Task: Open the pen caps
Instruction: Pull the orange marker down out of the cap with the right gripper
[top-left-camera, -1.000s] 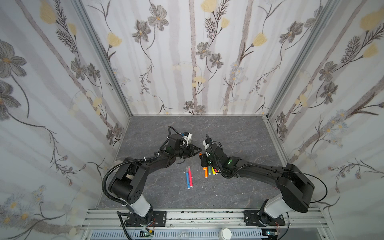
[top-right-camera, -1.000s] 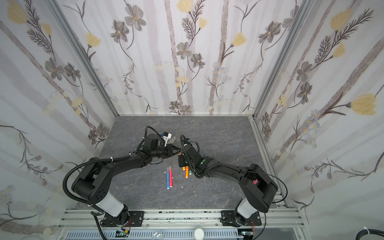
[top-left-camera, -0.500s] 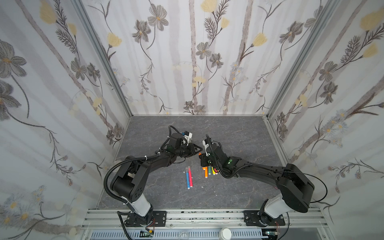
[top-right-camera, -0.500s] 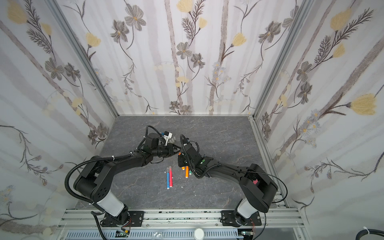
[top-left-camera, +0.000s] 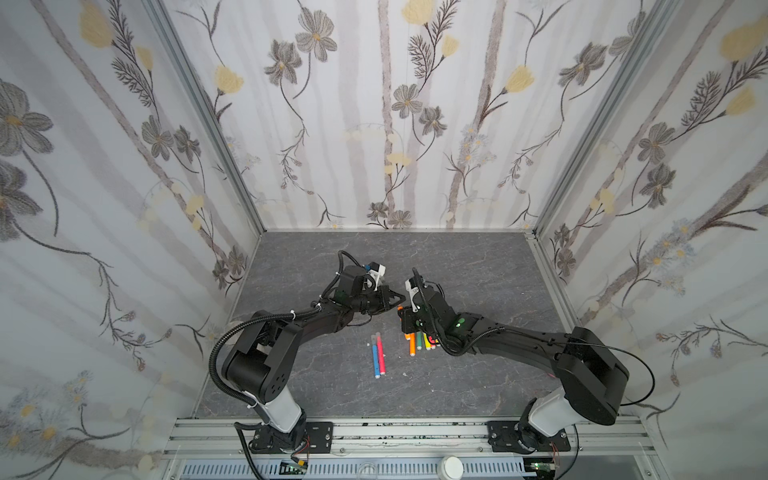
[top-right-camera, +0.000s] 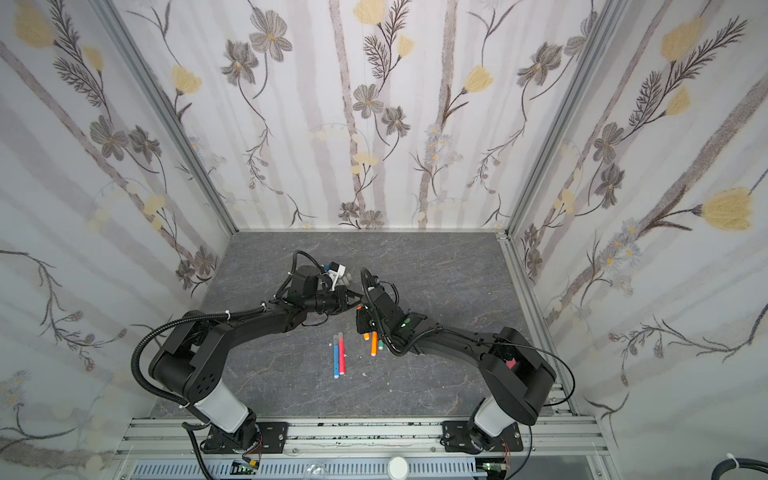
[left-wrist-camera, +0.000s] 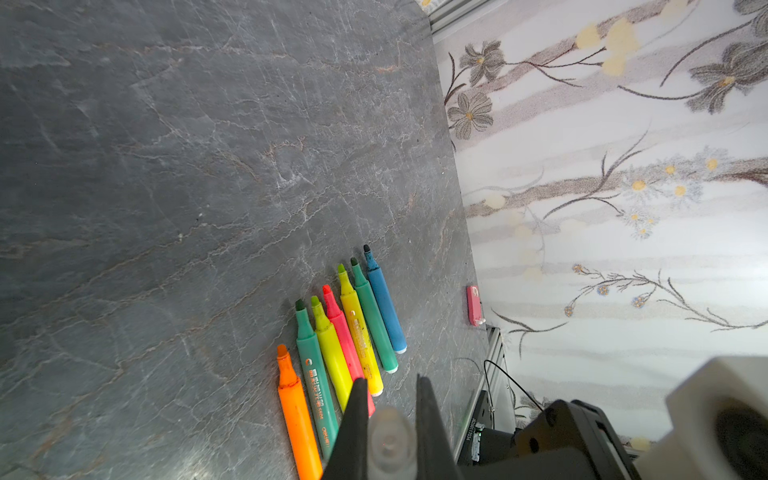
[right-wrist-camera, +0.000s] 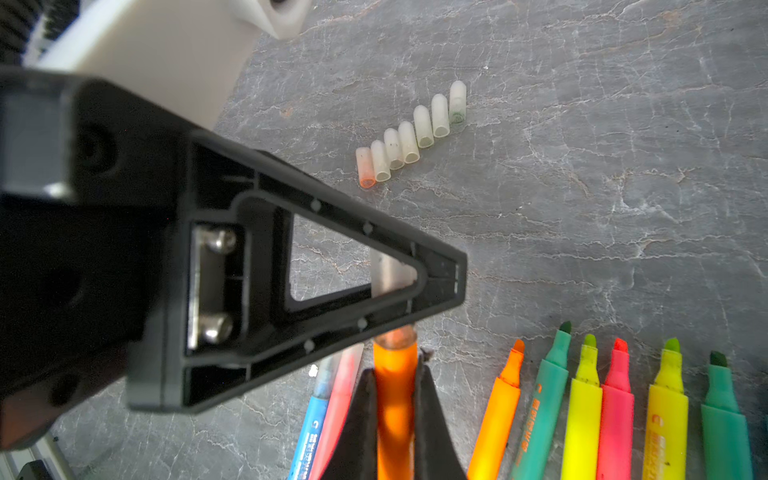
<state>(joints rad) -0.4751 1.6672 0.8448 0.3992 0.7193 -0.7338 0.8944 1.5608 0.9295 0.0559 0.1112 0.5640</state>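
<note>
Two black robot arms meet over the middle of a grey, stone-patterned surface (top-left-camera: 457, 270). The right jaws are pinching the barrel of an orange pen (right-wrist-camera: 395, 399), held clear of the surface. The left jaws are pinching that pen's cloudy plastic cap (left-wrist-camera: 390, 440). The cap shows between their black tips in the left wrist view, and through the open frame of one jaw in the right wrist view.

In both top views the pen's long axis runs from about 5 o'clock, at the right jaws, to about 11 o'clock, at the cap. The left jaws reach in from 9 o'clock and cross that axis nearly square-on. Cap and barrel look joined, so the cap is probably not off yet. The next move likely means drawing the two grips apart along that 5-to-11 line. A sideways pull could twist the pen out of its grip.

At 5 o'clock from the held pen, seven open pens (left-wrist-camera: 332, 357) lie side by side. At 7 o'clock a blue pen (top-left-camera: 375, 359) and a pink pen (top-left-camera: 381, 353) lie together with caps on. Seven loose caps (right-wrist-camera: 424, 126) lie in a row beyond the held pen.
</note>
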